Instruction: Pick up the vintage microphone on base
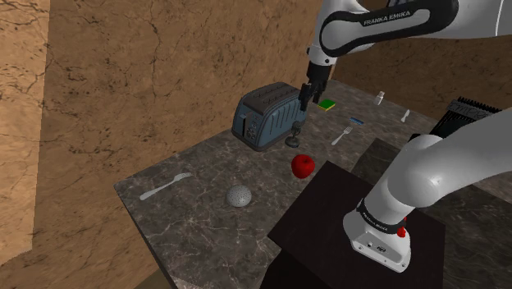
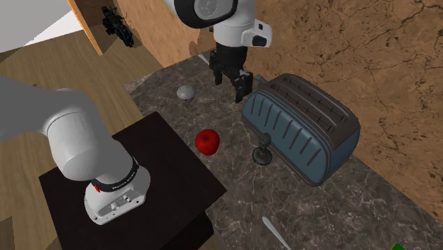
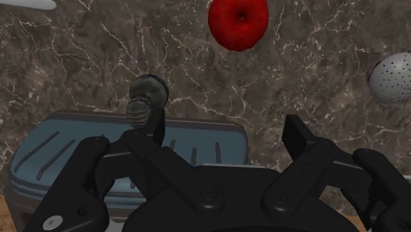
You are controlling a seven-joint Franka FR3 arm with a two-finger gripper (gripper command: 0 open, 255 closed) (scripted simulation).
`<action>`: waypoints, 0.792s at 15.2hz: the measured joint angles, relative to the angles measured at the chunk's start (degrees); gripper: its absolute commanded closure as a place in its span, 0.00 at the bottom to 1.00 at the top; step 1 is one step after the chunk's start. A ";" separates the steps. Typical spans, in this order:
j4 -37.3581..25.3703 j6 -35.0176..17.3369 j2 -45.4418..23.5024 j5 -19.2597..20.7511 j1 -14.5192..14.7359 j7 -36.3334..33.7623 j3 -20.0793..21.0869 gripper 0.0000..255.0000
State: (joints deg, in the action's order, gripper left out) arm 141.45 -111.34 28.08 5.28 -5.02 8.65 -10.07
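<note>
Hovering above the blue-grey ribbed two-slot toaster [image 1: 264, 117], the all-black two-finger gripper [image 1: 305, 102] is seen with its fingers spread wide and nothing between them. The small dark vintage microphone on a round base [image 2: 263, 151] is found upright on the dark veined marble counter [image 1: 205, 164], just beside the toaster's long side and between it and the shiny red apple [image 2: 207, 141]. The approach step is judged to be in hand: no contact has been made. In the wrist view the microphone is seen close to one finger and not centred in the gap. A sideways correction would therefore be called for, followed by a descent clear of the toaster and a closing around the stem.
</note>
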 measured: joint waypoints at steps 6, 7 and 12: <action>-1.18 -9.20 -11.18 0.87 -1.38 4.90 -4.27 0.00; -1.20 -10.82 -13.02 0.77 -1.45 5.43 -4.72 0.00; -4.20 -17.24 -23.22 -0.56 -2.62 10.34 -7.73 0.00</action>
State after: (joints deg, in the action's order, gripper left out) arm 137.25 -128.58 4.86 4.72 -7.64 18.98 -17.80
